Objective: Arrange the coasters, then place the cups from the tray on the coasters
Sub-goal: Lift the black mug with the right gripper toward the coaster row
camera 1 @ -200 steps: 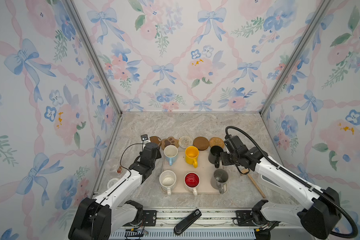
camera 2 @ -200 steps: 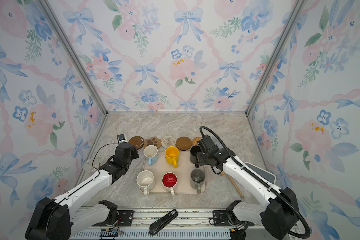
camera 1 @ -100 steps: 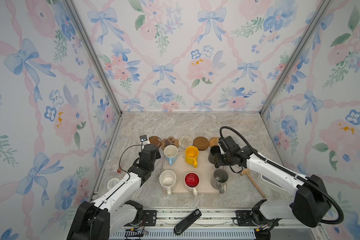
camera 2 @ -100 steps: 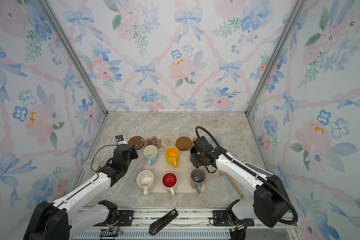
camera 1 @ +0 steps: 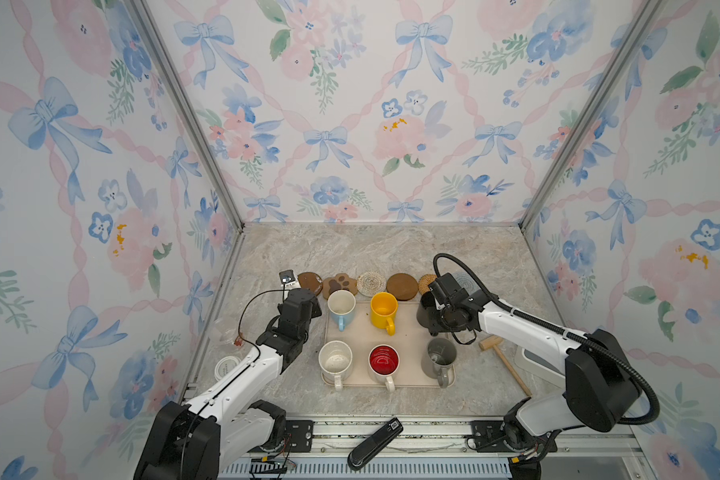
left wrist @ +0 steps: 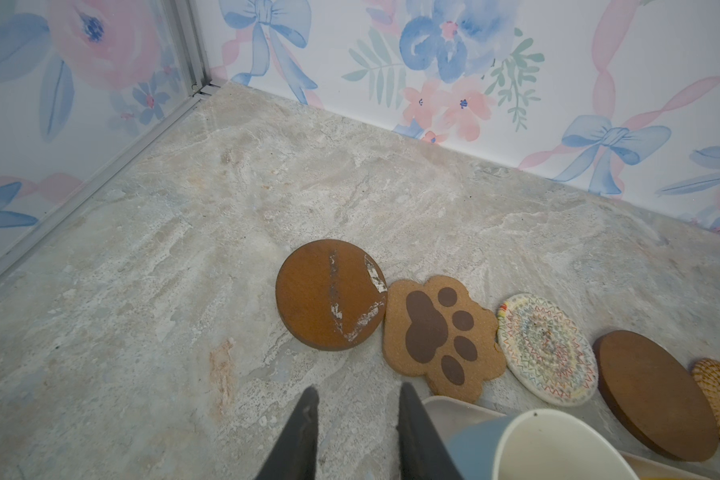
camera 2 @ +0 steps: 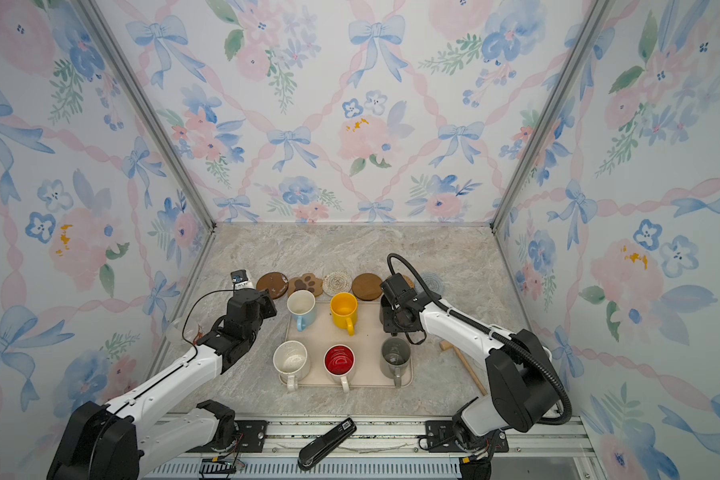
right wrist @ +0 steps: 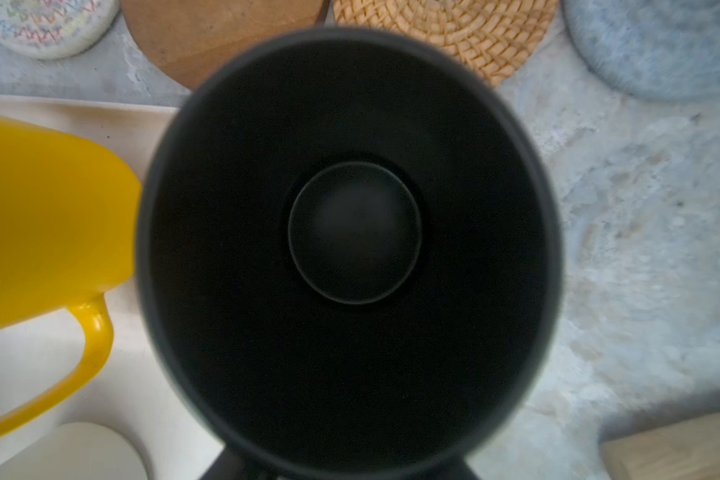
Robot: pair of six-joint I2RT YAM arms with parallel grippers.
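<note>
At black mug (right wrist: 354, 232), right gripper (camera 1: 435, 323) seemingly half-closed.

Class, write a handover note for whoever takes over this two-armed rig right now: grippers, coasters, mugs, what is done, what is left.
Left gripper: open, empty, near the light blue mug.
Right gripper: at the black mug; grip unclear.
Coasters: six in a row behind the tray.
Mugs: none on a coaster yet.
Done: coasters laid out.
To do: move all six mugs onto coasters.
</note>
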